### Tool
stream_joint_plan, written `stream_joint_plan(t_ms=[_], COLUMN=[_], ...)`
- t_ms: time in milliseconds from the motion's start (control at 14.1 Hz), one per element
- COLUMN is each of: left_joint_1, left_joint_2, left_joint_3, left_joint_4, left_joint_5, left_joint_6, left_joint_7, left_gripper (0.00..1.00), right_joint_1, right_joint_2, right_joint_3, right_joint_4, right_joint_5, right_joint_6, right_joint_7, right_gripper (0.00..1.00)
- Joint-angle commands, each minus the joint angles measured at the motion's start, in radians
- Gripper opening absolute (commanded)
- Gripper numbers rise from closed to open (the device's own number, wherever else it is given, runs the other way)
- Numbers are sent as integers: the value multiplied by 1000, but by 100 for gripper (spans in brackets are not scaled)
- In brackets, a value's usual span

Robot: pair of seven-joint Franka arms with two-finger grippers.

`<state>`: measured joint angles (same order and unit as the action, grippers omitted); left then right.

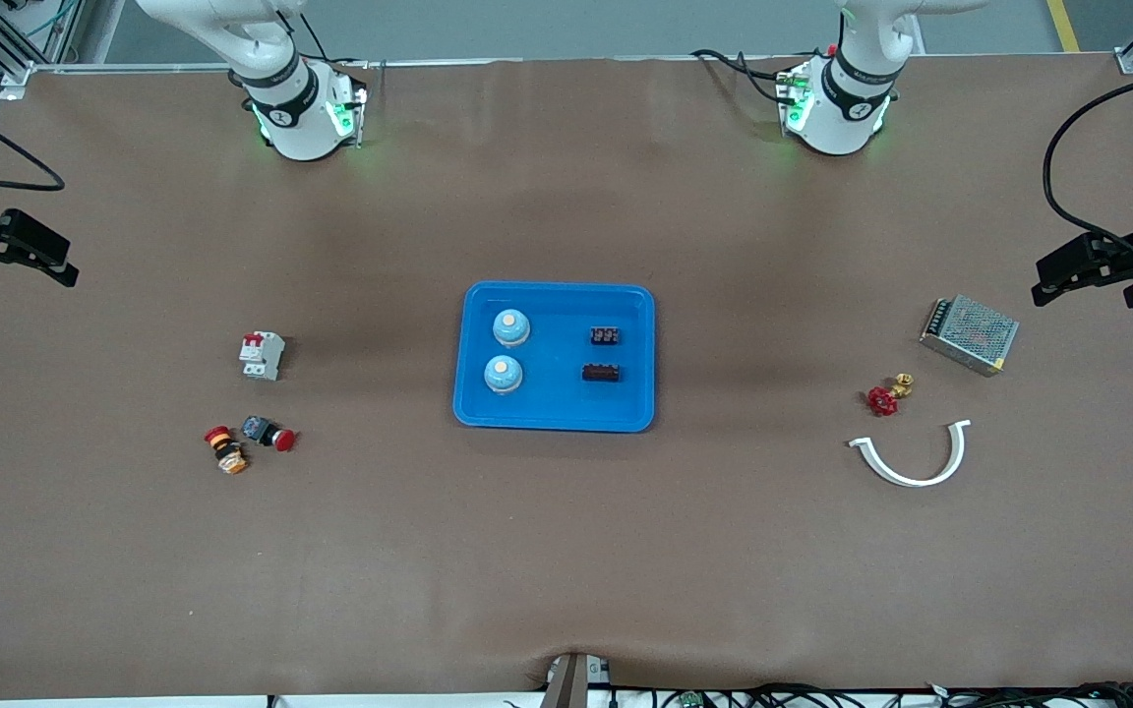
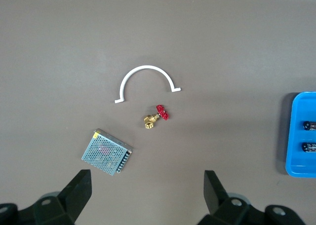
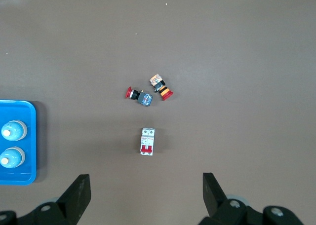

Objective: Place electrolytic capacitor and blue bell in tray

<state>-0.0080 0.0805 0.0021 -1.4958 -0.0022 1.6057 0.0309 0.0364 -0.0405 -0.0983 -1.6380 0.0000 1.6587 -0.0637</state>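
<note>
The blue tray (image 1: 557, 398) lies at the middle of the table. In it stand two blue bells (image 1: 510, 326) (image 1: 503, 374) at the right arm's end and two small black capacitors (image 1: 605, 336) (image 1: 602, 373) at the left arm's end. My left gripper (image 1: 1088, 275) is open and empty, held over the table's edge at the left arm's end; its wrist view (image 2: 145, 185) shows the tray's rim (image 2: 296, 161). My right gripper (image 1: 26, 261) is open and empty over the right arm's end; its wrist view (image 3: 145, 185) shows the tray (image 3: 29, 141) with both bells.
Toward the right arm's end lie a white circuit breaker (image 1: 262, 355) and two push buttons (image 1: 268, 433) (image 1: 225, 449). Toward the left arm's end lie a metal power supply (image 1: 969, 334), a red-handled brass valve (image 1: 887, 395) and a white curved clip (image 1: 911, 457).
</note>
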Motion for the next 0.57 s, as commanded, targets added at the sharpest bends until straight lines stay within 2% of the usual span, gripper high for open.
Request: stream_joint_plan(t_ms=[0,497], left_joint_1=[-10,-21], left_joint_2=[-24,-44], left_joint_3=[16,19], left_joint_4=[-20,-9], left_joint_5=[-25,-22], left_joint_6=[-7,-10], left_joint_7=[-14,-17], left_gripper=[100,100], right_joint_1=[-12,-9], right_joint_2=[-2,-1], right_joint_3=[8,9], right_joint_4=[9,7], right_joint_5=[3,3], right_joint_6=[-11,-11], right_joint_7=[-7,-8], right_gripper=[100,100])
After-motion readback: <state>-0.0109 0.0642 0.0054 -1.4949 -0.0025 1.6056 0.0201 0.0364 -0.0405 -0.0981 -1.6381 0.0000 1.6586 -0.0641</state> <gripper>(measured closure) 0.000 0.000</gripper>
